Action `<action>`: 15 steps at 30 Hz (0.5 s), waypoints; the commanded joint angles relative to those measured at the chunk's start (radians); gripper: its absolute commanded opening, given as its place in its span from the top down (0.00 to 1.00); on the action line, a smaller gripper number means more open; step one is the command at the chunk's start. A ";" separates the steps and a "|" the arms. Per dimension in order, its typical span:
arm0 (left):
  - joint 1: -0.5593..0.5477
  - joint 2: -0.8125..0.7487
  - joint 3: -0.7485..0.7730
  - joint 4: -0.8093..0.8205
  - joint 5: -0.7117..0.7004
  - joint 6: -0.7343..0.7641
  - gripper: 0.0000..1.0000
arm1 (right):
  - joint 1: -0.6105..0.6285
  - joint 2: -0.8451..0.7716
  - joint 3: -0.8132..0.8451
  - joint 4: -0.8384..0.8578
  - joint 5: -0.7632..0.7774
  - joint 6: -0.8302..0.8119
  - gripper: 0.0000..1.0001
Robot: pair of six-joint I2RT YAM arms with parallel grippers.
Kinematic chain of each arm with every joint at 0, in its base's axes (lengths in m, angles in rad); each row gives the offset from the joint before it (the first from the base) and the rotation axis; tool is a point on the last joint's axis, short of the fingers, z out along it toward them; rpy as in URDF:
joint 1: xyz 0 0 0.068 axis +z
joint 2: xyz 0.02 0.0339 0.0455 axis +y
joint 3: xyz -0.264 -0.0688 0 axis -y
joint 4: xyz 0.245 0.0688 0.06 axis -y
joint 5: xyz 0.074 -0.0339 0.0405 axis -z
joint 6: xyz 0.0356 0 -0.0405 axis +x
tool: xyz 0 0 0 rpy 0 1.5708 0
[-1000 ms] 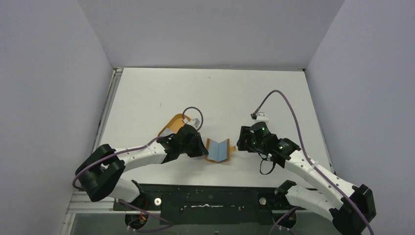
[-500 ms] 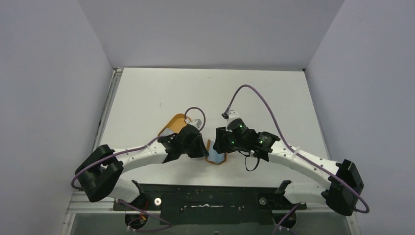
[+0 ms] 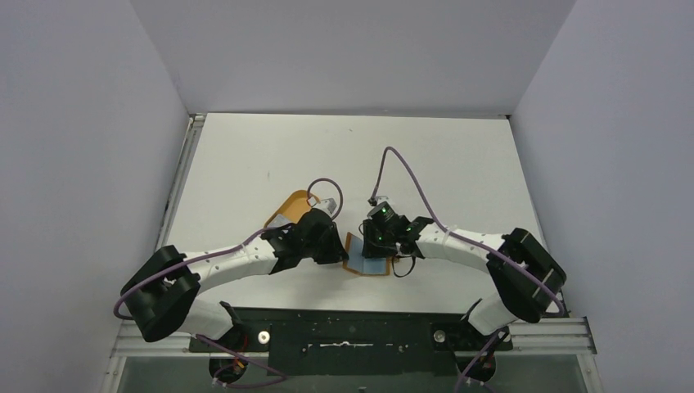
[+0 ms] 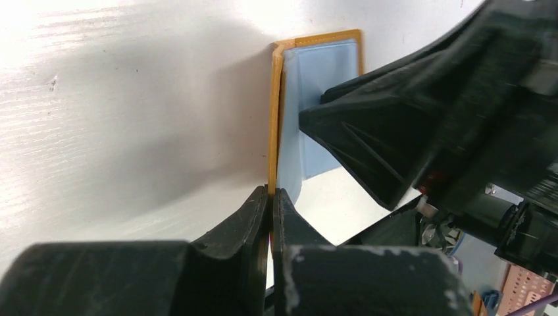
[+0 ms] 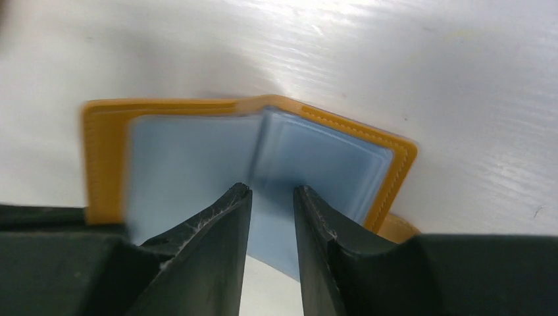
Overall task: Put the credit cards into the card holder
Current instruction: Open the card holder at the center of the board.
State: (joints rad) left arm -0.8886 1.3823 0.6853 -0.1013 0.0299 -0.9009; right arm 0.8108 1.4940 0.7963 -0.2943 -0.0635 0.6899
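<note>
The tan-orange card holder (image 3: 366, 265) lies open on the table and shows light blue inner faces (image 5: 197, 158). My left gripper (image 3: 339, 254) is shut on the holder's left orange flap (image 4: 275, 118), pinching its edge between the fingertips (image 4: 271, 192). My right gripper (image 3: 379, 246) hangs just over the holder's middle fold, its jaws a narrow gap apart with nothing between them (image 5: 272, 189). A grey-white card (image 3: 281, 219) lies in the orange tray. I cannot tell whether the blue inside the holder is lining or a card.
The orange oval tray (image 3: 293, 202) sits just behind my left wrist. Purple cables loop over both wrists. The black base rail (image 3: 352, 332) runs along the near table edge. Grey walls close in the left, right and back.
My right arm has moved slightly left and down to directly over the open holder. My left gripper has stayed put, still holding the flap.
</note>
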 commanded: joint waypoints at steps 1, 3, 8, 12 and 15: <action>0.001 -0.006 0.012 0.007 0.003 0.014 0.95 | -0.011 0.036 -0.021 0.068 0.013 -0.008 0.69; 0.007 -0.013 0.008 0.007 0.004 0.015 0.84 | -0.018 0.043 -0.036 0.068 0.019 -0.015 0.70; 0.040 -0.025 -0.024 0.059 0.048 0.011 0.63 | -0.033 0.038 -0.076 0.094 0.008 -0.024 0.72; 0.076 -0.018 -0.048 0.135 0.094 -0.010 0.61 | -0.033 0.033 -0.082 0.098 0.009 -0.036 0.73; 0.089 0.001 -0.042 0.152 0.113 -0.013 0.61 | -0.035 0.030 -0.083 0.096 0.008 -0.044 0.74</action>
State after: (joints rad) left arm -0.8196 1.3823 0.6312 -0.0513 0.0952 -0.9066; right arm 0.7841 1.5242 0.7414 -0.2050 -0.0723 0.6743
